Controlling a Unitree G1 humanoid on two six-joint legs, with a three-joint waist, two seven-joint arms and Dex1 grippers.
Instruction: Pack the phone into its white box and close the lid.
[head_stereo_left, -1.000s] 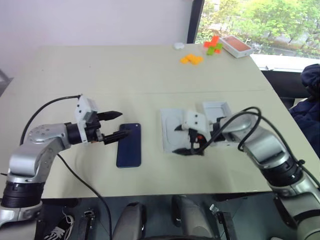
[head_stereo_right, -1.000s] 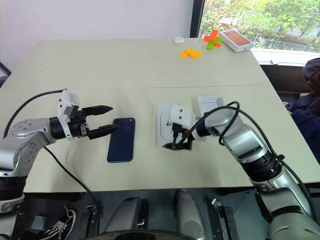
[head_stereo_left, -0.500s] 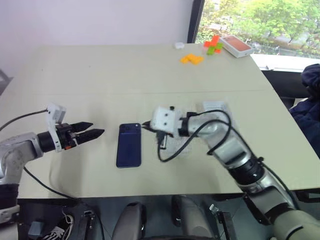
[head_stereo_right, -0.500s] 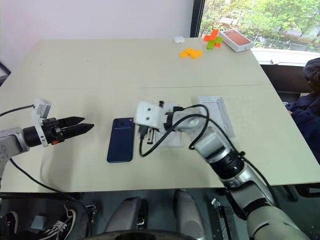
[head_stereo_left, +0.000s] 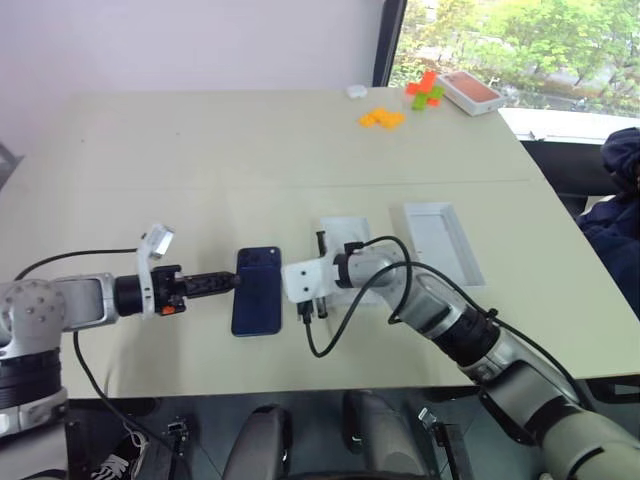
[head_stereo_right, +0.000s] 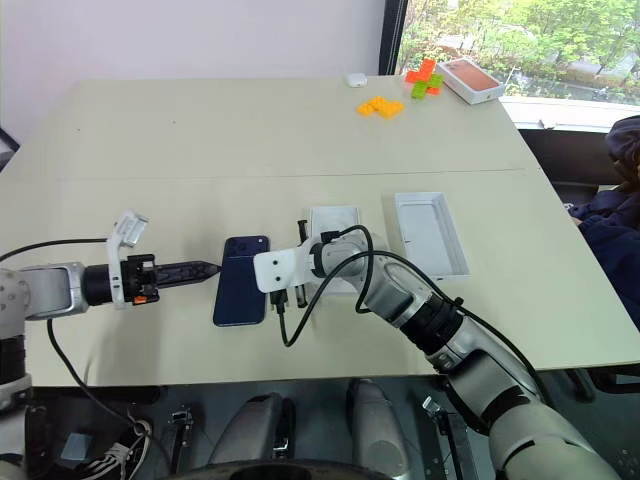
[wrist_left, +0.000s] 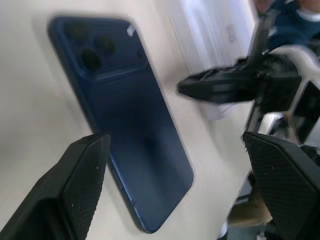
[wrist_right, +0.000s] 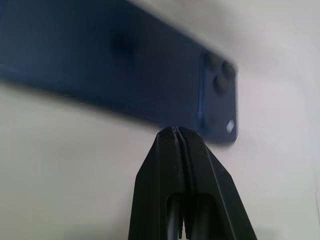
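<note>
**Inspector:** While the phone (head_stereo_left: 258, 290) lies flat on the table (head_stereo_left: 200, 150), back upward with its camera cluster at the far end, where do the two tools stand against it?

**Assistant:** Left gripper (head_stereo_left: 228, 282) sits at the phone's left edge, jaws spread wide; the left wrist view has one black finger (wrist_left: 75, 185) on either side of the dark blue body, neither seen pressing it. Right gripper (head_stereo_right: 278, 298) is just off the phone's right edge, fingers pressed together, nothing between them; its tip (wrist_right: 175, 135) points at the phone's long side, close to it, contact not confirmed.

**Inspector:** And the packaging?

**Assistant:** A white tray-shaped piece (head_stereo_right: 430, 232) lies open to the right of the phone, well apart from it. Between that and the phone, another white flat piece (head_stereo_right: 333, 222) is partly covered by the right arm; which of the two is box or lid I cannot tell.

**Inspector:** Other items?

**Assistant:** Far beyond the phone, near the window: orange blocks (head_stereo_left: 383, 118), mixed orange and green blocks (head_stereo_left: 427, 92), a white box with orange-red top (head_stereo_left: 471, 92).
</note>
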